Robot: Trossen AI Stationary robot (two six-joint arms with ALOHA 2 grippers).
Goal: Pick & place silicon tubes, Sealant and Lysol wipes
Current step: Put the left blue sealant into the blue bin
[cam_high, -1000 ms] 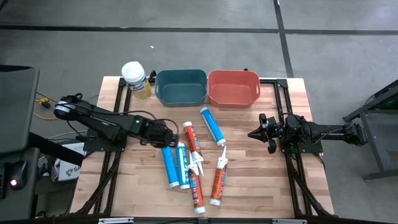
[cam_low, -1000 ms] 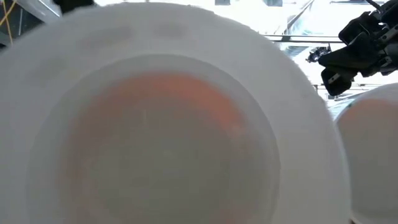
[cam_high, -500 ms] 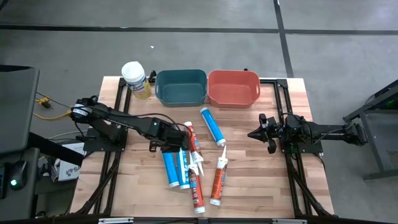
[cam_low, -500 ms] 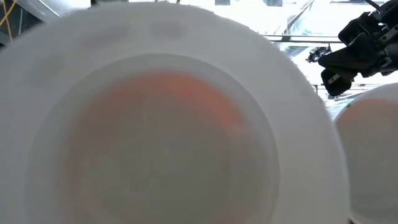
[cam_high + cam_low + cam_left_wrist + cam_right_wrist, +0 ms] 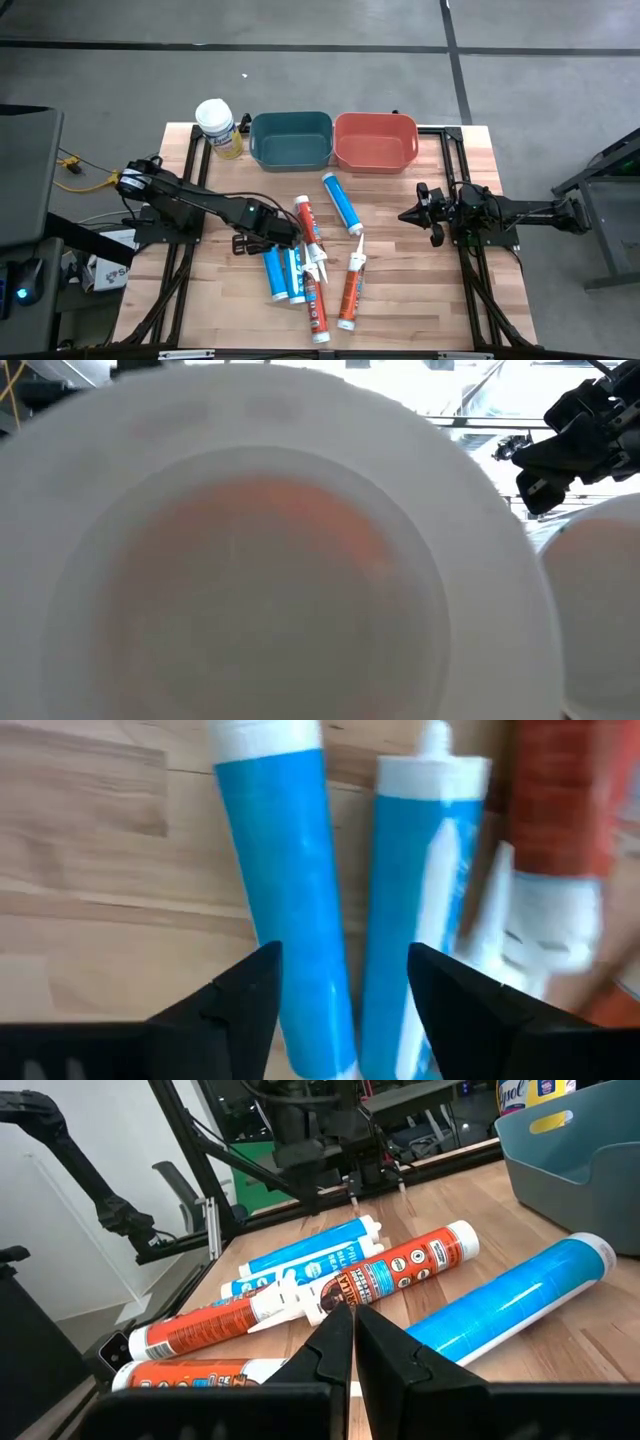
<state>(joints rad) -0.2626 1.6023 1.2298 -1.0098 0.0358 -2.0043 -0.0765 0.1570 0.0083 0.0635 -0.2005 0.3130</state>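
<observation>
Several silicone and sealant tubes lie flat on the wooden table: two blue ones side by side (image 5: 285, 900) (image 5: 420, 910), orange ones (image 5: 306, 224) (image 5: 350, 285) (image 5: 315, 303), and a lone blue one (image 5: 342, 203). My left gripper (image 5: 345, 985) (image 5: 283, 237) points down over the far ends of the blue pair, open and touching nothing. The Lysol wipes canister (image 5: 218, 128) stands upright at the far left. At the table's right side my right gripper (image 5: 412, 213) (image 5: 352, 1330) is level and shut on nothing.
A teal bin (image 5: 291, 140) and a red bin (image 5: 375, 142) stand side by side at the far edge. The low view is almost filled by blurred white round shapes (image 5: 270, 550) close to the lens. Bare wood lies between the tubes and my right gripper.
My left gripper has moved toward the table's right and near edges, from beside the orange tube to above the far ends of the two blue tubes, and its wrist has rolled. The tubes have not moved.
</observation>
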